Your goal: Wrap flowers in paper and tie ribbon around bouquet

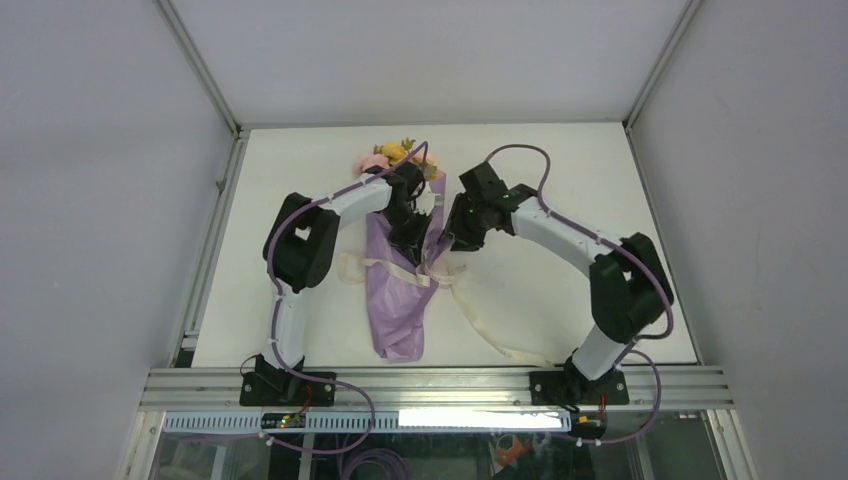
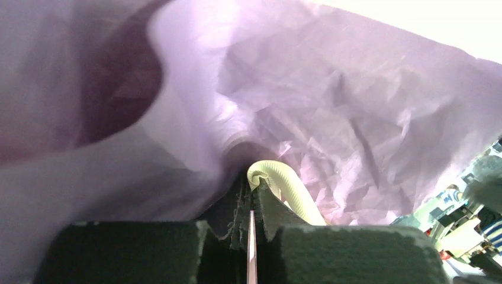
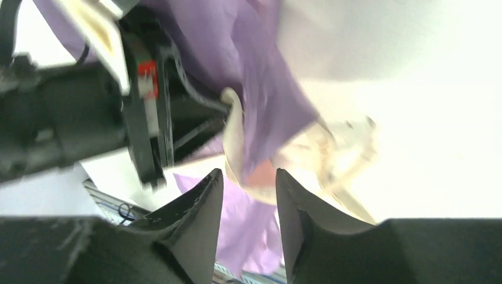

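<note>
The left gripper (image 2: pixel 251 204) clamps the limp cream fabric ribbon (image 2: pixel 288 184) against the crinkly lilac paper cone (image 2: pixel 355 106); the right gripper (image 3: pixel 248 173), parted and empty, faces that loop just ahead.

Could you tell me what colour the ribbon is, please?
Cream, off-white; the ribbon shows best in the left wrist view, against the lilac paper.
</note>
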### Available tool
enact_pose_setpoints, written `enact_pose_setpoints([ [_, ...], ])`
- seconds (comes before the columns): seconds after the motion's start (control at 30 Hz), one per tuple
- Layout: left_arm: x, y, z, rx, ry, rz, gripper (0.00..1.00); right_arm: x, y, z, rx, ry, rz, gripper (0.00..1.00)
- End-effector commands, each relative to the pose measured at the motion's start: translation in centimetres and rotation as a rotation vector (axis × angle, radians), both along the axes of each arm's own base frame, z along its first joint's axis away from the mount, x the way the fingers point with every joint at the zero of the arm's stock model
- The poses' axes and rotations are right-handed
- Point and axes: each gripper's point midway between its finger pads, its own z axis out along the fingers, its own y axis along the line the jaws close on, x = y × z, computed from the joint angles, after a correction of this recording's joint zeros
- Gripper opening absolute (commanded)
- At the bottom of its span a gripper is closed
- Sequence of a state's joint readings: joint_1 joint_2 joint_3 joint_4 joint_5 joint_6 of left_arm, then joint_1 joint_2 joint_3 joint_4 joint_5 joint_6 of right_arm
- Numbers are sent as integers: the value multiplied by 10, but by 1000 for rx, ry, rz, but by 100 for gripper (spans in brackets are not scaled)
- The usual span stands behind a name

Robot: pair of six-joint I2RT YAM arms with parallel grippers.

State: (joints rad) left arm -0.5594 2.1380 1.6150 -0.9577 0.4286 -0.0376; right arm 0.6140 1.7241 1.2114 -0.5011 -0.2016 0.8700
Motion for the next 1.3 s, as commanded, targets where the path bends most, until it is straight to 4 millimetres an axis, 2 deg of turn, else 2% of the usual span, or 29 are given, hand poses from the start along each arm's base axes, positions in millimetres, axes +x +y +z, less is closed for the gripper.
enact_pose_setpoints([
  [0.0,12,5,-1,40,-37,20,0,-42,-77,39,-285,5,-33,42],
  [0.07,12,5,-1,37,-36,19,0,-67,-105,40,-365,40,-54,45],
  [0.13,11,3,1,27,-31,20,0,-100,-121,28,-408,116,-47,51],
  [0.23,14,0,6,14,-41,20,0,-146,-119,7,-451,216,20,58],
  [0.3,16,-1,9,7,-51,20,0,-170,-114,-4,-498,236,90,62],
  [0.43,17,-3,15,-6,-52,20,0,-187,-105,-28,-512,251,192,68],
  [0.5,17,-3,16,-7,-54,19,0,-190,-110,-43,-540,270,199,68],
  [0.6,18,-1,17,-1,-64,15,0,-187,-117,-59,-591,266,195,68],
  [0.67,18,0,18,4,-71,13,0,-186,-115,-67,-598,273,201,63],
  [0.77,20,-1,20,0,-77,11,0,-188,-107,-78,-574,299,223,39],
  [0.87,24,0,23,5,-95,5,0,-184,-111,-76,-593,297,225,1],
  [1.03,31,1,29,13,-121,-1,0,-140,-168,-37,-606,231,12,0],
  [1.17,35,-1,33,8,-143,-23,0,-105,-230,14,-529,102,-276,0],
  [1.27,37,-1,34,10,-149,-30,0,-94,-279,45,-469,33,-495,0],
])
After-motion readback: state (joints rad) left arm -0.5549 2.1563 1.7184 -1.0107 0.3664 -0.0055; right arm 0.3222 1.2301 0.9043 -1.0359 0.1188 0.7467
